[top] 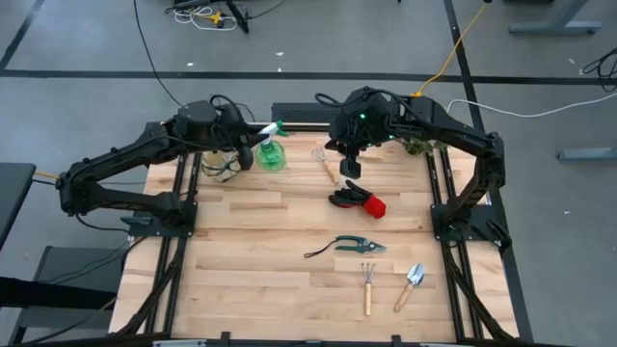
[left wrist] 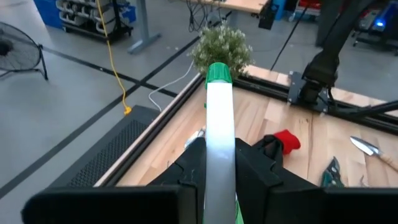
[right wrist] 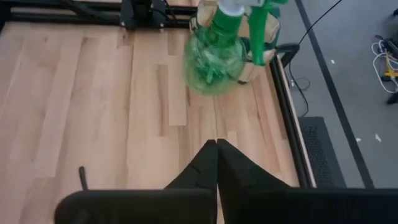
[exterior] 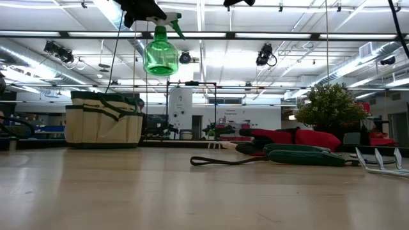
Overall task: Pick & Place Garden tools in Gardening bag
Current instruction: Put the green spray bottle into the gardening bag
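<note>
The left gripper [top: 258, 138] jaws are clamping the green spray bottle [top: 271, 155], which is hanging upright, with the gardening bag [top: 221, 164] just beside and below them, while the right gripper [top: 351, 166] is idling shut farther off.

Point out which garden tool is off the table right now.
The green spray bottle: it hangs in the air, gripped by the left gripper. The gloves, shears, rake and trowel all lie on the wood.

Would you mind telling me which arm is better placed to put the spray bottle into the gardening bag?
Left: its hand already holds the spray bottle aloft beside the gardening bag. The right hand is shut, empty, farther away.
</note>
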Action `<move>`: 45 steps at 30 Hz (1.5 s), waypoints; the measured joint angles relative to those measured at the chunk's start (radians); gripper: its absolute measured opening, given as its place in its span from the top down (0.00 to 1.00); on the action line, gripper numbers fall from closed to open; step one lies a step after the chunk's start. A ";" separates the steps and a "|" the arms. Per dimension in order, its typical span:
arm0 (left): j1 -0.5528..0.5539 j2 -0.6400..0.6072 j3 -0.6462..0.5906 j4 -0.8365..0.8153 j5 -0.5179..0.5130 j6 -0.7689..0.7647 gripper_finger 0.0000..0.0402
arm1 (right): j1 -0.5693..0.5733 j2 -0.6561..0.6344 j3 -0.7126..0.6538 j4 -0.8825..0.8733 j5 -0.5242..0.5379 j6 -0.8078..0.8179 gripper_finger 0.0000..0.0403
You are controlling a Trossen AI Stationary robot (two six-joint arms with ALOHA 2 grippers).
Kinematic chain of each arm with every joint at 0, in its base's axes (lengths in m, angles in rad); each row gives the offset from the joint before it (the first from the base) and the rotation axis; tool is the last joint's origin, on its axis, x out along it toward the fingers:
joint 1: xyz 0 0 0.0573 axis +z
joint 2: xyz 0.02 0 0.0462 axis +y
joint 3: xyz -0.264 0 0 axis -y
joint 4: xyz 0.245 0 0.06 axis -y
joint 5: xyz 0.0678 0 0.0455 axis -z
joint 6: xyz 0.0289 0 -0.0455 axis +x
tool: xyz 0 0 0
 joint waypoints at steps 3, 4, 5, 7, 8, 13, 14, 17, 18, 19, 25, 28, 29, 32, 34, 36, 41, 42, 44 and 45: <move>0.002 -0.001 0.000 -0.002 -0.003 -0.005 0.84 | -0.026 -0.009 -0.033 0.007 -0.008 -0.033 0.99; 0.002 -0.001 0.000 -0.002 -0.011 -0.005 0.84 | -0.037 -0.016 -0.058 0.015 -0.023 -0.050 0.99; 0.002 -0.001 0.000 -0.003 -0.020 -0.005 0.84 | -0.047 -0.025 -0.086 0.037 -0.041 -0.060 0.99; 0.002 -0.001 0.000 -0.002 -0.028 -0.004 0.84 | -0.069 -0.053 -0.155 0.100 -0.093 -0.071 1.00; 0.002 -0.001 0.000 -0.002 -0.029 -0.002 0.84 | -0.079 -0.073 -0.194 0.128 -0.121 -0.075 1.00; 0.002 -0.001 0.000 0.000 -0.038 -0.001 0.84 | -0.111 -0.194 -0.418 0.348 -0.189 -0.075 1.00; 0.002 -0.001 0.000 0.001 -0.039 -0.001 0.84 | -0.113 -0.220 -0.460 0.387 -0.190 -0.075 1.00; 0.002 -0.001 0.000 0.001 -0.039 -0.001 0.84 | -0.116 -0.302 -0.575 0.482 -0.185 -0.073 1.00; 0.002 -0.001 0.000 0.002 -0.039 -0.001 0.84 | -0.116 -0.332 -0.611 0.507 -0.175 -0.057 1.00; 0.002 -0.001 0.000 0.002 -0.039 -0.001 0.84 | -0.116 -0.357 -0.644 0.533 -0.161 -0.041 1.00; 0.002 -0.001 0.000 0.003 -0.064 -0.005 0.84 | -0.116 -0.505 -0.812 0.636 -0.122 0.011 1.00; 0.002 -0.001 0.000 0.004 -0.102 0.002 0.84 | -0.116 -0.563 -0.880 0.677 -0.122 0.015 1.00; 0.003 -0.001 0.000 0.005 -0.118 0.008 0.84 | -0.116 -0.576 -0.896 0.689 -0.122 0.017 1.00; 0.022 -0.001 0.000 0.010 -0.154 0.026 0.84 | -0.116 -0.604 -0.938 0.722 -0.122 0.018 1.00; 0.043 -0.001 0.000 0.017 -0.166 0.026 0.84 | -0.116 -0.608 -0.949 0.732 -0.117 0.018 1.00; 0.068 -0.001 0.000 0.021 -0.171 0.026 0.84 | -0.116 -0.608 -0.952 0.731 -0.114 0.018 1.00; 0.143 -0.001 0.000 0.018 -0.171 0.027 0.84 | -0.116 -0.608 -0.952 0.732 -0.111 0.016 1.00; 0.160 -0.001 0.000 0.015 -0.171 0.027 0.84 | -0.116 -0.608 -0.952 0.732 -0.111 0.016 1.00; 0.198 -0.004 0.000 -0.008 -0.170 0.027 0.84 | -0.116 -0.608 -0.952 0.732 -0.111 0.016 1.00; 0.219 -0.006 0.000 -0.020 -0.173 0.027 0.84 | -0.116 -0.608 -0.952 0.732 -0.111 0.016 1.00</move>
